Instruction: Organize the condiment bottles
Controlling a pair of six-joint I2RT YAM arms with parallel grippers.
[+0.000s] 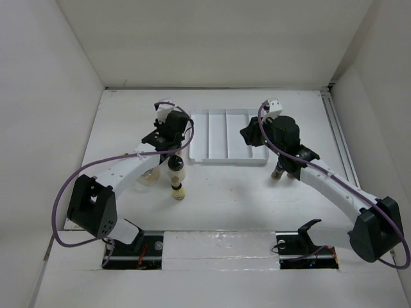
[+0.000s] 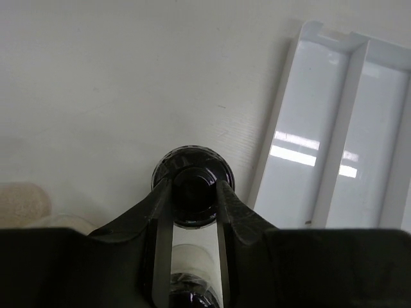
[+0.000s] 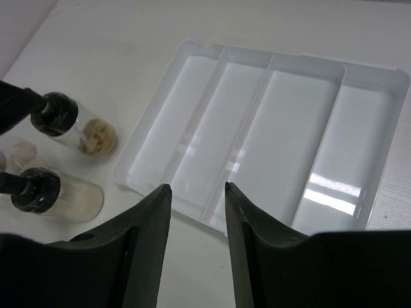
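Between the left gripper's [image 2: 192, 187] fingers sits the black cap of a condiment bottle [image 2: 192, 168], clamped from both sides, upright just beside the white tray's [image 2: 321, 115] left edge; the right gripper [image 3: 198, 187] hangs with jaws apart and empty above the tray's rim

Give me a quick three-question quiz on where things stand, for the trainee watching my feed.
1. True or false: the tray has no bottle in it.
2. Which claw is clamped on the black cap of a bottle? A) left B) right
3. Fill in: the right claw is ____ and holds nothing.
Key: 1 true; 2 A, the left claw; 3 open.
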